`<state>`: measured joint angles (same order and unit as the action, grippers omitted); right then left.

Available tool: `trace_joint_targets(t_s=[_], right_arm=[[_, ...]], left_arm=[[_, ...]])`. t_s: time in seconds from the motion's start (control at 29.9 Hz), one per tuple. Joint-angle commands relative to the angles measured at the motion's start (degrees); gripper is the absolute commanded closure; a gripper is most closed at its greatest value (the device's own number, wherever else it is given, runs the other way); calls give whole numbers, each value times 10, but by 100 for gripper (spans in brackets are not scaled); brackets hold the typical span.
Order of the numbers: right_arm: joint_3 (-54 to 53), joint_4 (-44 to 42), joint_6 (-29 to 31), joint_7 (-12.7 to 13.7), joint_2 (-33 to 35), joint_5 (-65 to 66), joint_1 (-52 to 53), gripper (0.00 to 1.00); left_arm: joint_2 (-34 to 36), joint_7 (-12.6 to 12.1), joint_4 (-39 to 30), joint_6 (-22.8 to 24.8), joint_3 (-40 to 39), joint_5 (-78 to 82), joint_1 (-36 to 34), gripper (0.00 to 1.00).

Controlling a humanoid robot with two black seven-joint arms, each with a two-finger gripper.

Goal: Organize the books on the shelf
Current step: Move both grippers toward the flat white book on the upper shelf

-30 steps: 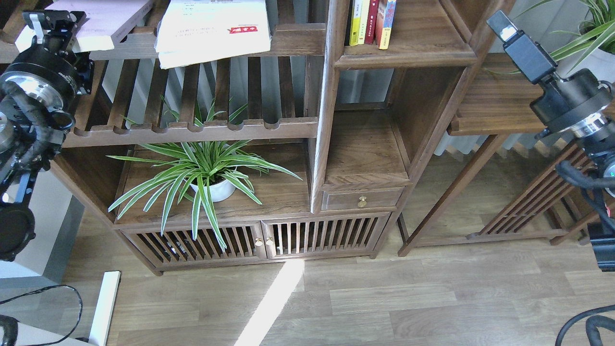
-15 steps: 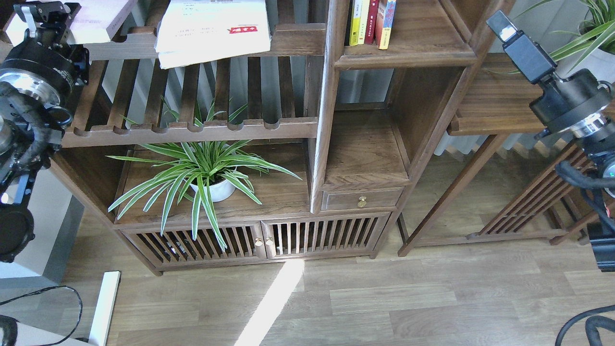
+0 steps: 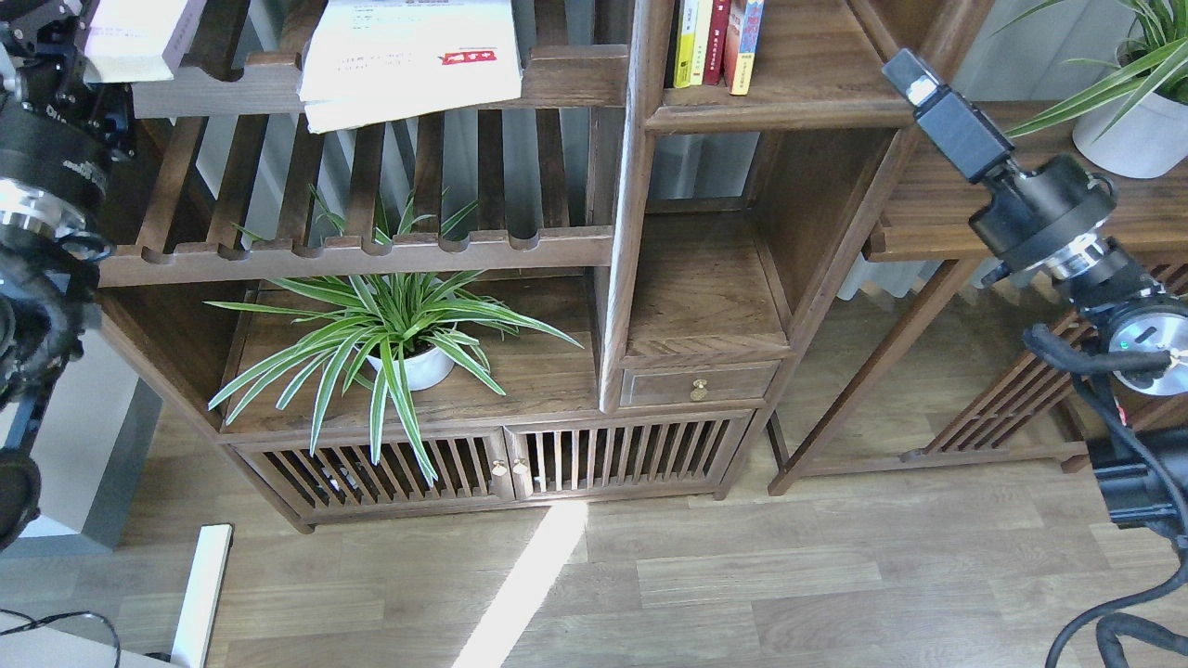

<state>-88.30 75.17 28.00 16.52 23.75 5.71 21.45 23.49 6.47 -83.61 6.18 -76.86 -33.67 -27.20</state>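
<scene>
A pale lavender-white book [image 3: 139, 37] sticks out past the left end of the upper slatted rack, at the top left corner. My left gripper [image 3: 51, 19] is against its left edge and shut on it; the fingers are partly cut off by the frame edge. The larger white book with a red mark [image 3: 408, 60] lies flat on the same rack. The shelf [image 3: 705, 288], a narrow solid-walled compartment, stands empty at centre right. My right gripper [image 3: 919, 83] hovers by its upper right corner, seen as one dark block. A dark red book stands among the books above the shelf.
Several upright books [image 3: 715, 42] stand on the board above the shelf. A potted spider plant [image 3: 399, 343] sits on the wide lower board, under a second slatted rack [image 3: 371, 250]. A small drawer [image 3: 698, 385] is below the shelf. Another plant pot [image 3: 1128, 139] stands on the right side table.
My left gripper has moved up and to the left, and the lavender book has gone with it off the rack's end. My right gripper has shifted left toward the bookcase.
</scene>
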Motion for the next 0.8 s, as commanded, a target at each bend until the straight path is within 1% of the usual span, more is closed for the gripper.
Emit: trace_joint_targets(t_s=[0.0,0.23,0.43,0.67,0.77], right_arm=[[26,-2,0,1,-17,0,17,27],[58,-5,0,3,-24,-1,25,27],[78,-5,0,4,-25,-2,21,27],[86,-5,0,7,-29,-3,14,26],[91,-5,0,11,-36,-2,10,26]], left_arm=[[1,-1,-3,51,0,9,26,94],[5,-6,-12,128,0,10,65,97],[6,-14,-11,213,7,14,87,98],[6,-15,-9,218,17,30,93,98],[3,-19,-4,218,17,38,94,97]])
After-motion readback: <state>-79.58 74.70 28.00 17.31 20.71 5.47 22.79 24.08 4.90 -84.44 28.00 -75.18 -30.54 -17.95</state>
